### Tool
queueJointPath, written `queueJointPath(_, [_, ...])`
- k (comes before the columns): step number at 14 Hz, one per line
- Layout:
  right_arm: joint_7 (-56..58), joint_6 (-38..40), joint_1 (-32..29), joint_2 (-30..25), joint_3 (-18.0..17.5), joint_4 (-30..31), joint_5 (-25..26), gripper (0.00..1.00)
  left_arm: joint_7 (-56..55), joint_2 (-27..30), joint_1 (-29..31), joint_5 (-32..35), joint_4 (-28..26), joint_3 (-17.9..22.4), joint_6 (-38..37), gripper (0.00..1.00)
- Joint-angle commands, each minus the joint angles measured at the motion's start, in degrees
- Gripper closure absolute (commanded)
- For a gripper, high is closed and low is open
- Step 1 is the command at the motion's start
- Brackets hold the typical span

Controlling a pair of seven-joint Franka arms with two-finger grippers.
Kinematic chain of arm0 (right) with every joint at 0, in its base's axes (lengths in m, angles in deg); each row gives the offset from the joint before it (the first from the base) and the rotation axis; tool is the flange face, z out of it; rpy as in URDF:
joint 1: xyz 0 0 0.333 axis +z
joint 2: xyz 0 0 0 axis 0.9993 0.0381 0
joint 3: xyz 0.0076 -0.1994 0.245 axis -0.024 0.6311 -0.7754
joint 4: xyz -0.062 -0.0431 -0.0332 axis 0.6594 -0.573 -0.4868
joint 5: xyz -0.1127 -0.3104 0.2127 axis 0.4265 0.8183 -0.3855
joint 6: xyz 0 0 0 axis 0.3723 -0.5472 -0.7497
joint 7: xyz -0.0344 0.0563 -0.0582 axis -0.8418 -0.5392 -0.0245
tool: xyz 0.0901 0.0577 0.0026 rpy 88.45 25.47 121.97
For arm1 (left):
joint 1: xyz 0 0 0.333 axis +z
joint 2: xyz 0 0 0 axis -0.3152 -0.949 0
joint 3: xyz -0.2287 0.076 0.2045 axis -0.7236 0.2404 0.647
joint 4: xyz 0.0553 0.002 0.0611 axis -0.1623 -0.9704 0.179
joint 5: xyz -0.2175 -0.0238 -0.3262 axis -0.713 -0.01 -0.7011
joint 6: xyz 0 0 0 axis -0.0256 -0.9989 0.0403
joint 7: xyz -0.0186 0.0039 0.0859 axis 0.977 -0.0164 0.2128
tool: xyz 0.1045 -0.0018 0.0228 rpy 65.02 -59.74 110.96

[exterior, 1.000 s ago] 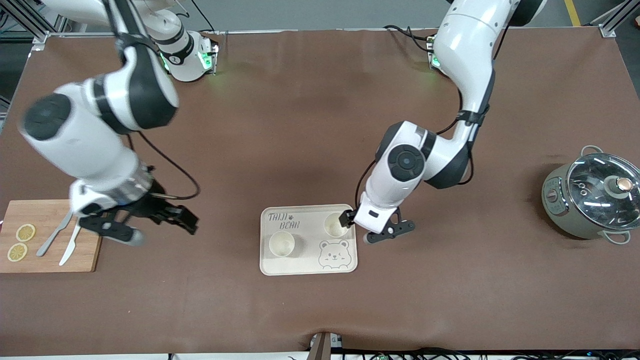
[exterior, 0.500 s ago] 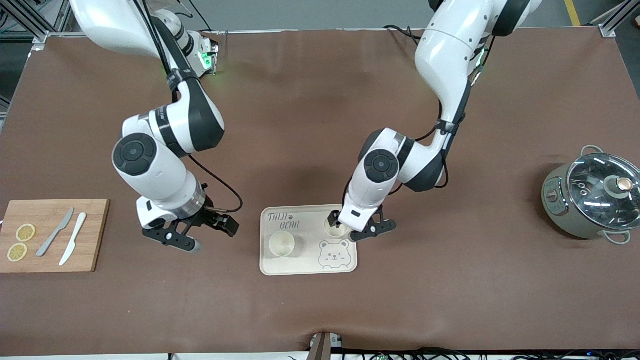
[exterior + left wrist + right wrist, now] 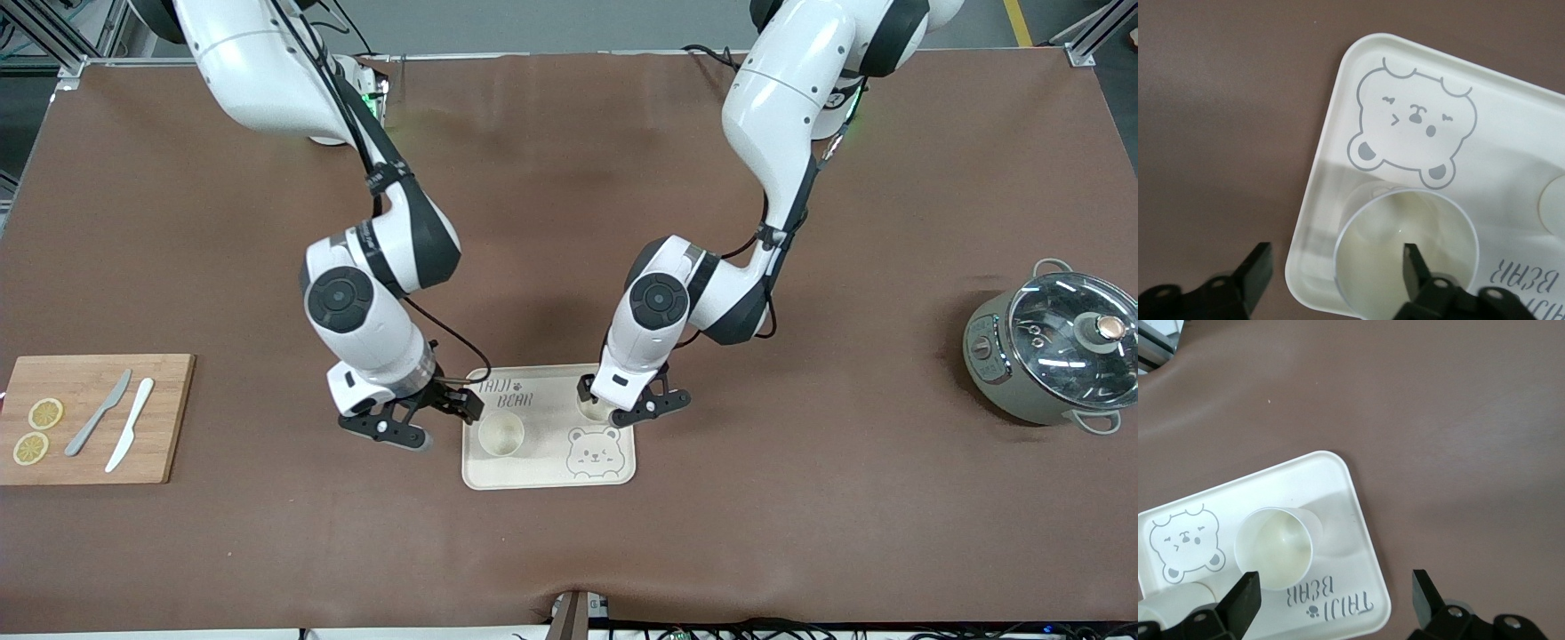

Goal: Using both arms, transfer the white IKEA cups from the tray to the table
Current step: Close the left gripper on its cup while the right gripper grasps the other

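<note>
Two white cups are standing upright on a cream tray (image 3: pixel 613 476) printed with a bear face and lettering, in the middle of the brown surface (image 3: pixel 569 551). One cup (image 3: pixel 500 436) is sitting in the tray's half toward the right arm's end, nearer to the front camera than the lettering; the other cup (image 3: pixel 594 406) is standing toward the left arm's end, farther from the front camera than the bear face. The two cups are apart from each other.

The left gripper (image 3: pixel 613 406) is reaching down at the second cup with its fingers spread wide: in the left wrist view one finger (image 3: pixel 1413 261) is sitting inside the cup's (image 3: pixel 1405 253) rim and the other (image 3: pixel 1257 267) is outside over the bare surface, so the cup's wall is lying between them without being clamped. The right gripper (image 3: pixel 442 425) is hanging just beside the tray's edge toward the right arm's end, near the first cup, and its fingers are also spread wide with nothing between them; the right wrist view shows that cup (image 3: pixel 1278 548) and the tray (image 3: pixel 1351 500) below it.

Toward the right arm's end a wooden cutting board (image 3: pixel 169 418) is carrying two knives (image 3: pixel 111 427) and two lemon slices (image 3: pixel 37 431). Toward the left arm's end a grey-green pot (image 3: pixel 996 356) with a glass lid is standing.
</note>
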Motion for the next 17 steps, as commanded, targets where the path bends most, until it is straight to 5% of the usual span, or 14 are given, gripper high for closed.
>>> queueJointPath(1, [-0.3, -2.8, -0.1, 2.9, 0.2, -1.5, -0.7, 0.0, -2.0, -0.4, -0.7, 1.1, 1.2, 0.9, 0.2, 0.79])
queueJointPath(3, [-0.3, -4.0, 0.1, 4.6, 0.2, -1.5, -0.5, 0.0, -2.1, -0.4, -0.7, 1.1, 1.2, 0.9, 0.5, 1.0])
queueJointPath(17, [-2.4, -10.7, 2.5, 9.1, 0.2, -1.5, -0.6, 0.0, -2.8, 3.2, 0.1, 1.0, 1.2, 3.6, -2.5, 1.0])
